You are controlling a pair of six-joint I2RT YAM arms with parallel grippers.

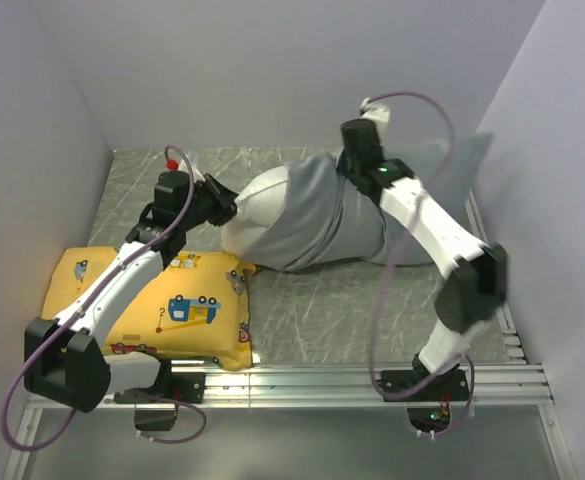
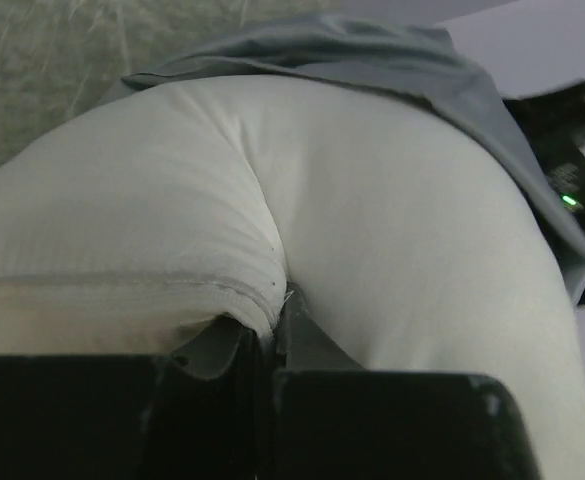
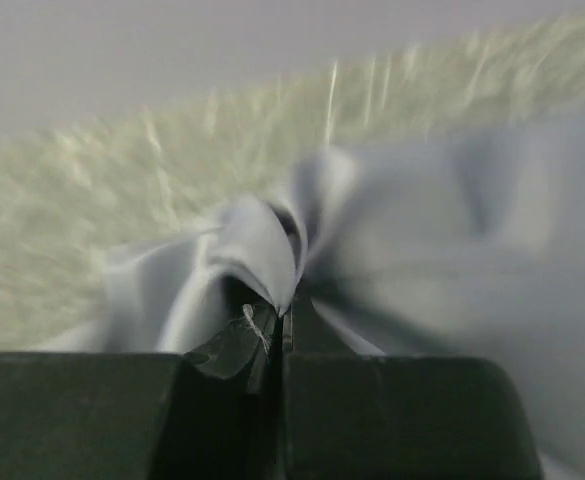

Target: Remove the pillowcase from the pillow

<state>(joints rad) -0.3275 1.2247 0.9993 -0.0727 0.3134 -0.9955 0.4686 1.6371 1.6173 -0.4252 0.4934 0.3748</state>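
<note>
The white pillow [image 1: 255, 213] lies in the middle of the table with its left end bare. The grey pillowcase [image 1: 322, 215] still covers its right part. My left gripper [image 1: 222, 208] is shut on the bare end of the pillow; the left wrist view shows the pillow [image 2: 302, 230] pinched at its seam, with the grey pillowcase [image 2: 372, 50] behind it. My right gripper [image 1: 357, 172] is shut on a bunched fold of the pillowcase [image 3: 272, 250] at its back edge.
A yellow cushion with vehicle prints [image 1: 172, 305] lies at the front left, under my left arm. Grey walls close in the left, back and right. A metal rail [image 1: 302, 385] runs along the near edge.
</note>
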